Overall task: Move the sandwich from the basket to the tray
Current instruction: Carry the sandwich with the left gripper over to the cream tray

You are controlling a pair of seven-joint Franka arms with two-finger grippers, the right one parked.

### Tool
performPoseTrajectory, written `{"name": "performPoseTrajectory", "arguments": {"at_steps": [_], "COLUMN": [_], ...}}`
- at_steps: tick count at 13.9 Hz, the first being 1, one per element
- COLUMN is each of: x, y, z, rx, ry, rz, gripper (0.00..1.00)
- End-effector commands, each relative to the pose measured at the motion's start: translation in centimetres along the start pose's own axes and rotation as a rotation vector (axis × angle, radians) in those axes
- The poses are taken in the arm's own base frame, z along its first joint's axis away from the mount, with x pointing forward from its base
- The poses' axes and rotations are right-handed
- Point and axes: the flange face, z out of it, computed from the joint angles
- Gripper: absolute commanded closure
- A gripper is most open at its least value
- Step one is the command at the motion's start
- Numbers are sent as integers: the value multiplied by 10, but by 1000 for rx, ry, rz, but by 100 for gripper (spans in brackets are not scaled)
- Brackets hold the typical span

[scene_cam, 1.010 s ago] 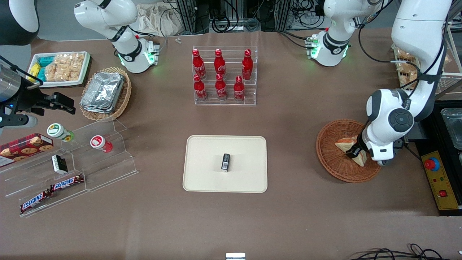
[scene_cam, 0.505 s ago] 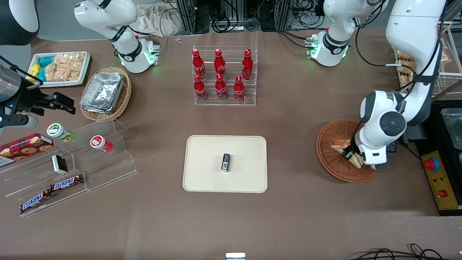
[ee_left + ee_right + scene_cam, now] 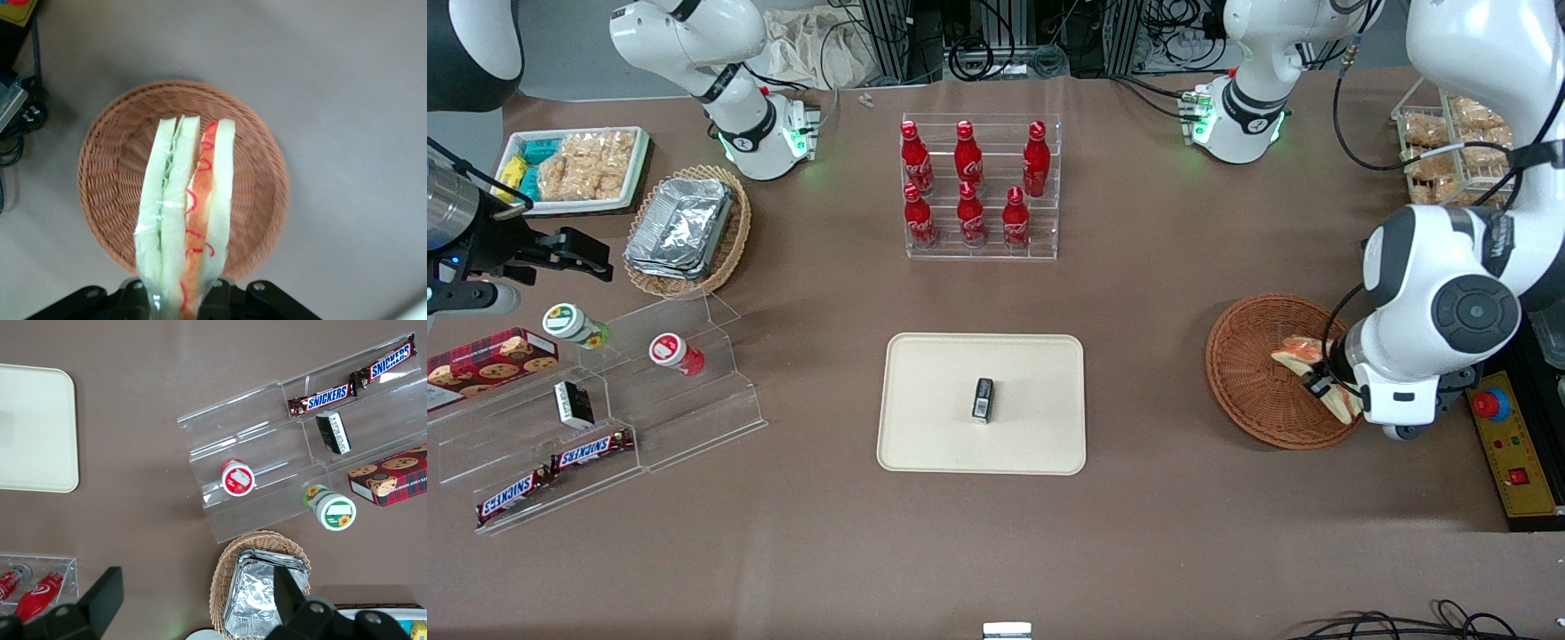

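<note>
Pick-up complete: gripper [image 3: 175, 300] clenched on sandwich [image 3: 187, 213], wedge raised clear above basket [image 3: 107, 200] toward the working arm's end of the table. Transfer outstanding. Tray [image 3: 934, 444] well apart, carrying only a small dark packet [image 3: 983, 398]. Remaining: carry across, lower, release on bare tray surface.

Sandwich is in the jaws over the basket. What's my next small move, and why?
Probably carry it toward the tray. The gripper is shut on the sandwich, which hangs clear above the basket. Aim for bare tray beside the small black box.
</note>
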Motion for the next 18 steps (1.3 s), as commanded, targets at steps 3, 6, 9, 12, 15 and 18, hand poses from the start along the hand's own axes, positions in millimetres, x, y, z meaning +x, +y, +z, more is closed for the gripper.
{"name": "performPoseTrajectory", "arguments": {"at_steps": [3, 6, 9, 12, 15, 18], "x": [-66, -124, -173, -193, -203, -212], "y": [63, 132, 207, 257, 292, 298], "z": [-98, -81, -23, 49, 112, 139], "rx": [-118, -145, -89, -158, -219, -183], "ry": [-25, -48, -19, -26, 0, -5], "rz": [252, 491, 638, 683, 699, 717], "gripper": [100, 100, 100, 100, 100, 97]}}
